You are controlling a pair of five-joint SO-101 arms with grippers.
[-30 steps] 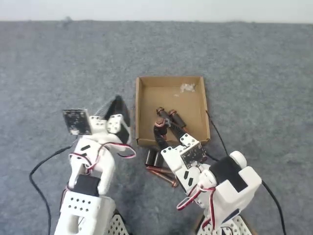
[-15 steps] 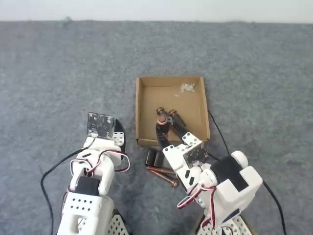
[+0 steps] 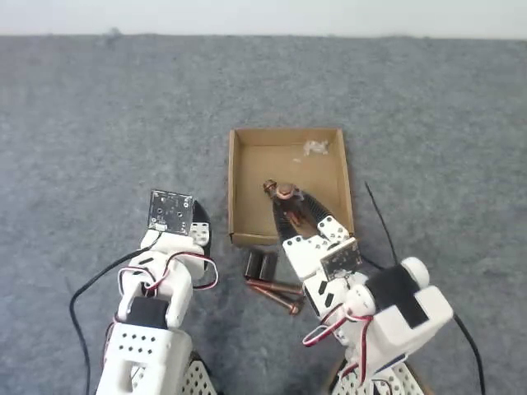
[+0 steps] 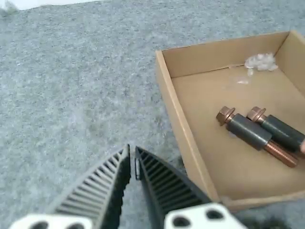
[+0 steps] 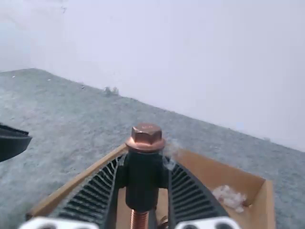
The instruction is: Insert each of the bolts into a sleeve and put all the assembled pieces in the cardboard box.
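Looked down on grey carpet (image 3: pixel 99 123) covering the whole table. Found two arms side by side at the near edge: left arm (image 3: pixel 156 296) folded low over bare carpet, right arm (image 3: pixel 387 313) stretched out towards the cardboard box (image 3: pixel 233 181). Saw that box lying open and flat on the carpet, just ahead of both arms.

Caught the left gripper (image 4: pixel 132 150) clenched on nothing, fingers pressed nearly together, hanging above the carpet just beside the box's left wall, near its front corner. Caught the right gripper (image 5: pixel 144 163) clamped on an assembled piece – dark sleeve (image 5: pixel 142 183) pinched between the two fingers, copper bolt head (image 5: pixel 145 137) poking out past the fingertips. Placed it over the inside of the box; could not tell whether touching the bottom.

Counted a second piece (image 4: pixel 248 131) and a third piece (image 4: pixel 281 130) lying side by side on the box floor, heads turned towards the far wall. Spotted two loose bolts (image 3: pixel 274 285) on the carpet just outside the front wall, close together – and two empty sleeves (image 3: pixel 261 263) side by side between those bolts and the wall. Noted, smallest of all, a white scrap (image 3: pixel 315 148) inside the box near its far wall.
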